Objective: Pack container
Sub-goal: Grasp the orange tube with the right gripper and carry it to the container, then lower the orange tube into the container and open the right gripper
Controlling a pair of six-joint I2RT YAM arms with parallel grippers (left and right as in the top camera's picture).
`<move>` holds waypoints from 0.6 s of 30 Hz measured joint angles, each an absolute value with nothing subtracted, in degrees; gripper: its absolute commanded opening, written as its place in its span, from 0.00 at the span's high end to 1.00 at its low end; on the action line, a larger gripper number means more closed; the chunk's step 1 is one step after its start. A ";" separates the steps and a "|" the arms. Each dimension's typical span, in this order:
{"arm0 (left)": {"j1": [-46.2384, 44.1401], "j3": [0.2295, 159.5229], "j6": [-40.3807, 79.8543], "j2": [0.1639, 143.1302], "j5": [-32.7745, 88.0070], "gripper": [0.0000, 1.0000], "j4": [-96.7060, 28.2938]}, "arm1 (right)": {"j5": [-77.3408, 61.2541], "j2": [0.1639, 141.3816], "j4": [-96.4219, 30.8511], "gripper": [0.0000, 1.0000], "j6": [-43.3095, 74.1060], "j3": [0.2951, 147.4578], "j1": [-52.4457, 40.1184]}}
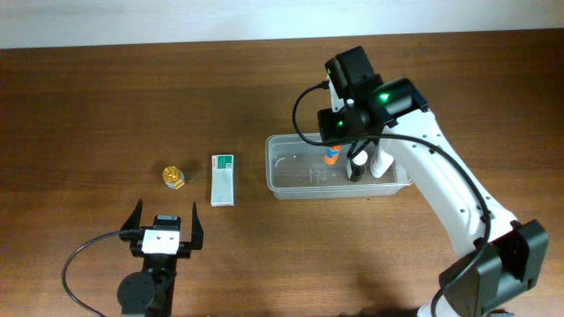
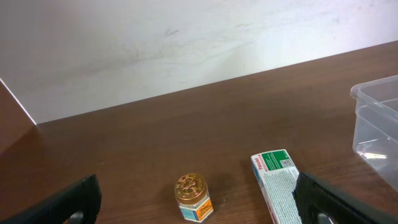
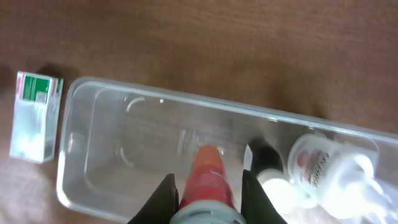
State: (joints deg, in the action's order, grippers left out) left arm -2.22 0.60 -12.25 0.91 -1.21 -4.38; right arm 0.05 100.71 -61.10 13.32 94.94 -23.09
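The clear plastic container [image 1: 284, 181] sits right of centre; it also shows in the right wrist view [image 3: 93, 112] and at the edge of the left wrist view [image 2: 379, 118]. My right gripper [image 3: 208, 190] hangs over it, shut on an orange-red bottle [image 3: 208, 177] with a grey cap [image 1: 330, 157]. Inside lie a white bottle [image 3: 323, 168] and a black bottle [image 3: 260, 157] with a white cap. A white and green box [image 1: 223, 180] and a small gold-lidded jar [image 1: 174, 177] lie left of the container. My left gripper [image 1: 164, 231] is open and empty, just short of them.
The table is dark brown wood [image 1: 88, 106]. A pale wall [image 2: 155, 43] rises behind its far edge. The right arm [image 1: 449, 189] reaches over the table's right side.
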 measured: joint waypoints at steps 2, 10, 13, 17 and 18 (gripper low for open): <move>-2.22 0.60 -12.25 0.91 -1.21 0.01 -4.38 | 0.05 100.71 -58.85 0.83 13.30 92.68 -23.09; -2.22 0.60 -12.25 0.89 -1.21 0.00 -4.38 | 2.39 100.86 -51.07 0.80 13.37 83.90 -23.09; -2.22 0.60 -12.25 0.89 -1.21 0.01 -4.38 | 3.27 100.90 -49.78 0.79 13.30 82.63 -23.09; -2.22 0.60 -12.25 0.89 -1.21 0.01 -4.38 | 3.77 100.90 -47.72 0.79 13.32 81.52 -23.09; -2.22 0.60 -12.25 0.89 -1.21 0.01 -4.38 | 3.84 100.90 -47.29 0.79 13.30 81.34 -23.09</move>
